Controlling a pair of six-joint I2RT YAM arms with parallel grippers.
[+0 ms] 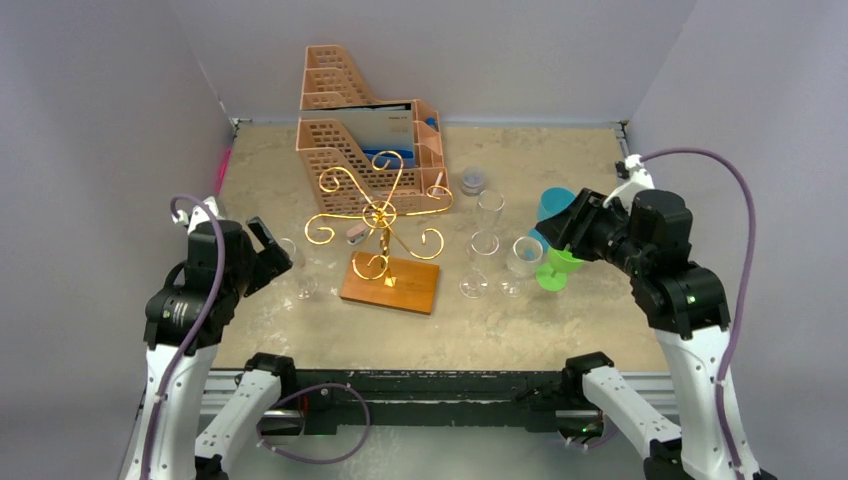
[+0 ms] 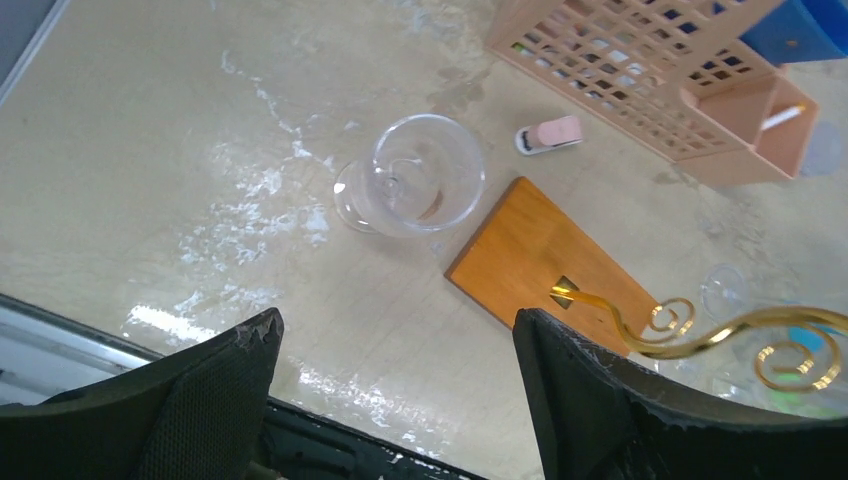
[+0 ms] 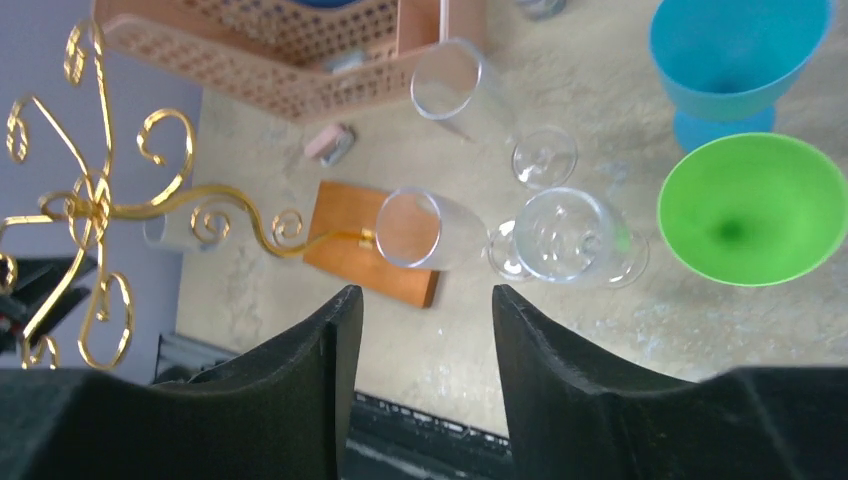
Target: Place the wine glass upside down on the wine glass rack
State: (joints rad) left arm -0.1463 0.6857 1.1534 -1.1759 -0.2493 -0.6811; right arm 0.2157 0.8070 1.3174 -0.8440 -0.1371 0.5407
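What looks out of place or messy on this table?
Nothing is tipped or broken. Whitish smears streak the table beside the clear wine glass on the left, maybe dried residue, and a small pink object lies loose between the orange organizer and the rack base.

The wine glass rack (image 1: 380,213) is gold wire in curled scrolls, its base (image 1: 400,288) warm brown wood. The file organizer (image 1: 340,150) is peach-orange (perforated in a grid). The wine glass (image 2: 425,175) is clear. A green goblet (image 3: 750,208) and a blue goblet (image 3: 735,45) are plain-coloured. The surface (image 1: 560,330) is mottled beige.
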